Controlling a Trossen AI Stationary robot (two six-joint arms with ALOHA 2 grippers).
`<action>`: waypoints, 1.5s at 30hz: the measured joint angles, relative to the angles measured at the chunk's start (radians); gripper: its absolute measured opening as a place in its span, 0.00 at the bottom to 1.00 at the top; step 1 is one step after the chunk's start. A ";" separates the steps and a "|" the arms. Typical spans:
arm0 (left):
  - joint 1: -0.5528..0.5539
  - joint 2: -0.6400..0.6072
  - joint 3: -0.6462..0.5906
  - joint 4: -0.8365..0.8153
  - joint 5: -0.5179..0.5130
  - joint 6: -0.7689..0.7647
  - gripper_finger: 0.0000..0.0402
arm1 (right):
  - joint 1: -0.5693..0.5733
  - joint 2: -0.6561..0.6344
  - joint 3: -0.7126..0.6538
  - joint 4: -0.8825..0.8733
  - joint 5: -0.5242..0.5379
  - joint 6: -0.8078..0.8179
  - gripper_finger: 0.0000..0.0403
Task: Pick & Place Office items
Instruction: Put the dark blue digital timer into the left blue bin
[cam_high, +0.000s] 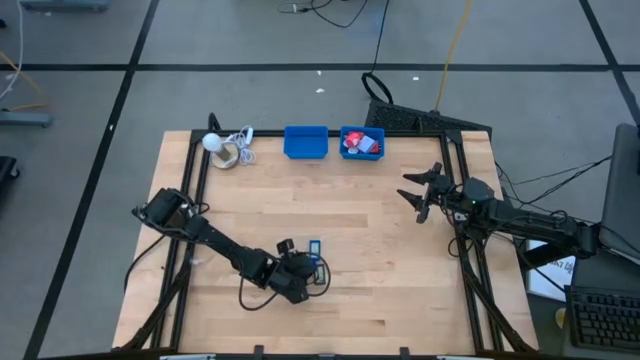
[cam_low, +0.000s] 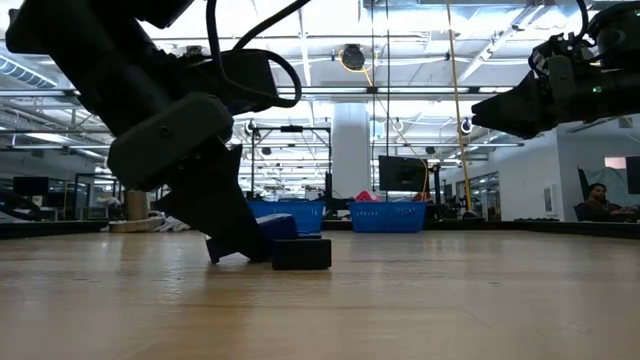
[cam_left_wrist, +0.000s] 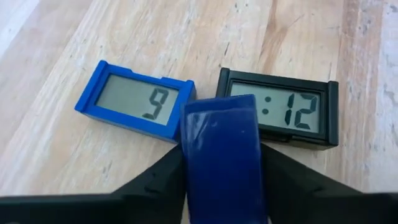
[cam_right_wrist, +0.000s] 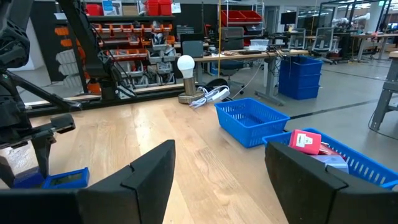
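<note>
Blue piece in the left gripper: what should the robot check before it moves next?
1. Dark blue piece pinched between the left gripper fingers: ok.
2. Blue clock and black clock clear of the piece: cannot tell.
3. Empty blue bin has room: ok.
4. Right gripper open, off to the side: ok.

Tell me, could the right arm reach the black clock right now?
Probably not cleanly. The right gripper hangs open at the table's right side, and the left gripper, clamped on a blue piece, sits right at the black clock.
</note>
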 joint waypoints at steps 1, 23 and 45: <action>0.000 0.000 0.000 0.000 -0.001 0.007 0.40 | 0.000 0.000 0.000 0.000 0.000 0.000 0.59; 0.003 -0.369 -0.054 0.003 -0.081 0.326 0.38 | 0.000 0.000 0.000 0.000 0.000 0.000 0.59; 0.502 -0.750 -0.522 0.686 0.270 0.460 0.39 | 0.000 0.000 0.000 0.001 0.000 0.000 0.59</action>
